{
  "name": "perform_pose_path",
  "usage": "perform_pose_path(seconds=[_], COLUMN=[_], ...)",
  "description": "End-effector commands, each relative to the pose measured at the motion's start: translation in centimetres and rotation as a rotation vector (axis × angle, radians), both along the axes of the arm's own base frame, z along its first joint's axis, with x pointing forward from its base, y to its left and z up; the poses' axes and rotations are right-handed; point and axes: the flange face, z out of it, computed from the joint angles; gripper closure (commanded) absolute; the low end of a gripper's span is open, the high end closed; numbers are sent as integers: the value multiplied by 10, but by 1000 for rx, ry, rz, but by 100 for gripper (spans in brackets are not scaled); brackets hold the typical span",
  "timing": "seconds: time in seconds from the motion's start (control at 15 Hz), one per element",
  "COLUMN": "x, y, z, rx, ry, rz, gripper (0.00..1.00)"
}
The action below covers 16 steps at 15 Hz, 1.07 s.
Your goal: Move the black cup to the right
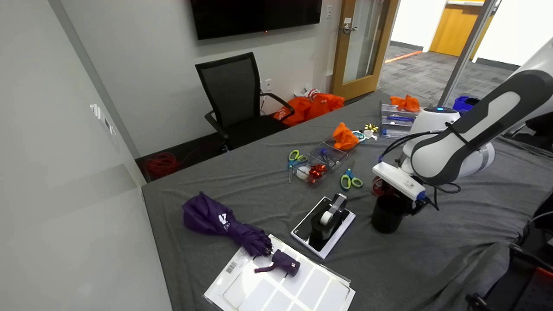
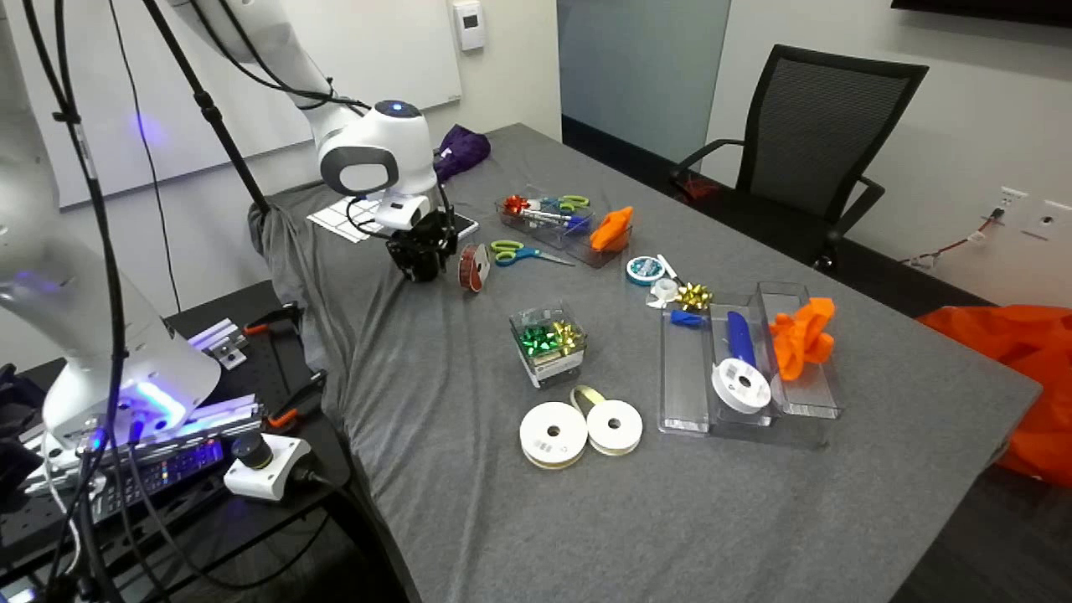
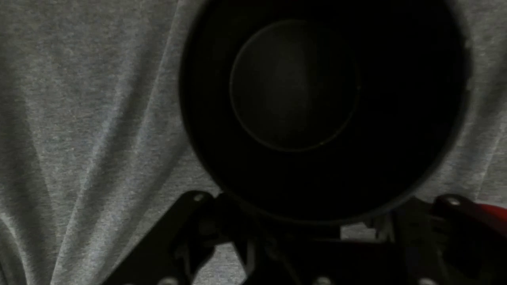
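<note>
In the wrist view we look down into the black cup (image 3: 293,87) as far as its dim, round floor. In an exterior view, counting from the cup, we find: toward half past two, a clear tray (image 2: 554,238) with a red bow (image 2: 515,203), slim pens (image 2: 546,217) and orange fabric (image 2: 614,229); at four o'clock, a clear box (image 2: 529,360) with shiny bows (image 2: 538,339), green and gold; between three and four, farther off, an organizer (image 2: 684,394) with a white spool (image 2: 741,385) and a blue object (image 2: 739,335).

The hand (image 2: 425,241) is at the cup. Its two sides stand apart in the wrist view, but the rim covers the fingertips, so we cannot tell whether they clamp it. A red spool (image 2: 474,268), just beside at three o'clock, is partly hidden in an exterior view.

Creased gray cloth (image 1: 259,177) covers the bench (image 2: 837,502); the cup appears upright on it. In an exterior view we see a tape dispenser (image 1: 322,225) near nine o'clock from the cup, a purple umbrella (image 1: 211,218) farther along, and a mesh chair (image 1: 233,88) past ten.
</note>
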Motion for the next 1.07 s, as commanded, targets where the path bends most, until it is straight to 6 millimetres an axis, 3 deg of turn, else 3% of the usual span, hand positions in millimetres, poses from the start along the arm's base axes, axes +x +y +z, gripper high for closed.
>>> perform_pose_path(seconds=[0.0,0.2,0.33,0.6,1.0], x=[4,3,2,-5,-18], y=[-1,-3,-5,-17,-60], z=[-8,-9,-7,7,29], rx=[14,12,10,1,-9], ry=[-11,-6,1,-8,-54], rz=[34,54,73,188,534], gripper=[69,91,100,95,95])
